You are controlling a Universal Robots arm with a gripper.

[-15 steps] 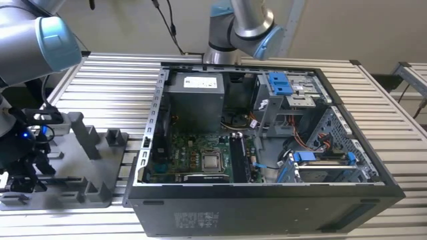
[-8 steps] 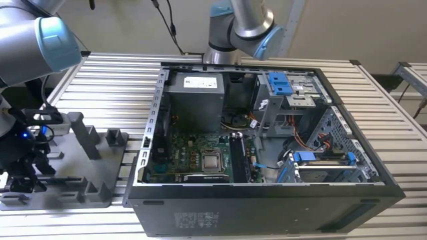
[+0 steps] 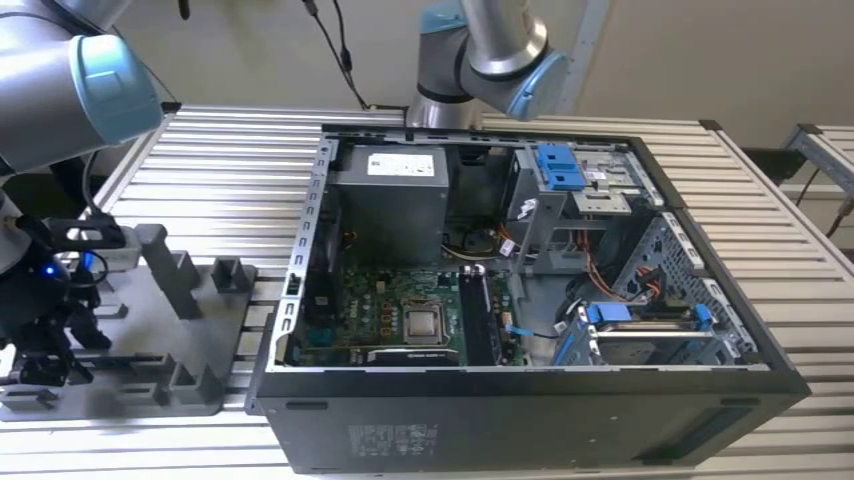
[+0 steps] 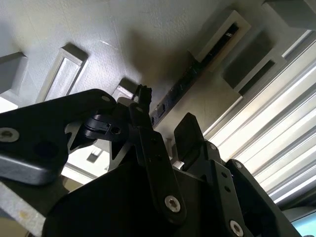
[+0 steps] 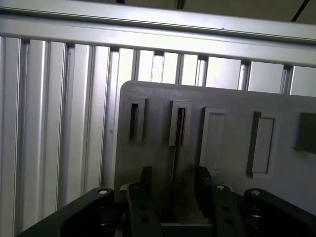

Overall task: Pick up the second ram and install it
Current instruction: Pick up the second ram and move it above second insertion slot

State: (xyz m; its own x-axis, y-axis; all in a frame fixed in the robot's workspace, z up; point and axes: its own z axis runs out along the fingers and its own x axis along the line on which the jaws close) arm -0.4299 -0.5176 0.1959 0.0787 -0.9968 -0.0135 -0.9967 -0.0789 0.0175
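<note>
soft even light, w/ glare on table slats (image 4: 281,128); dark shadow across tray (image 4: 148,54).

Black computer case (image 3: 534,430); inside it, green motherboard (image 3: 387,300) and light-blue clips (image 3: 561,165). Beside case, at exterior view's left: matt grey fixture tray (image 3: 147,335). Under case: silver table (image 3: 227,160), ribbed in parallel stripes. Black gripper (image 5: 174,180); second ram (image 5: 177,148) dark, edge-on.

Open black computer case (image 3: 534,410) on slatted metal table (image 3: 227,150), green motherboard (image 3: 387,310) and grey power supply (image 3: 394,200) inside, light-blue drive-bay clips (image 3: 561,168), grey fixture tray (image 3: 147,325) beside it
</note>
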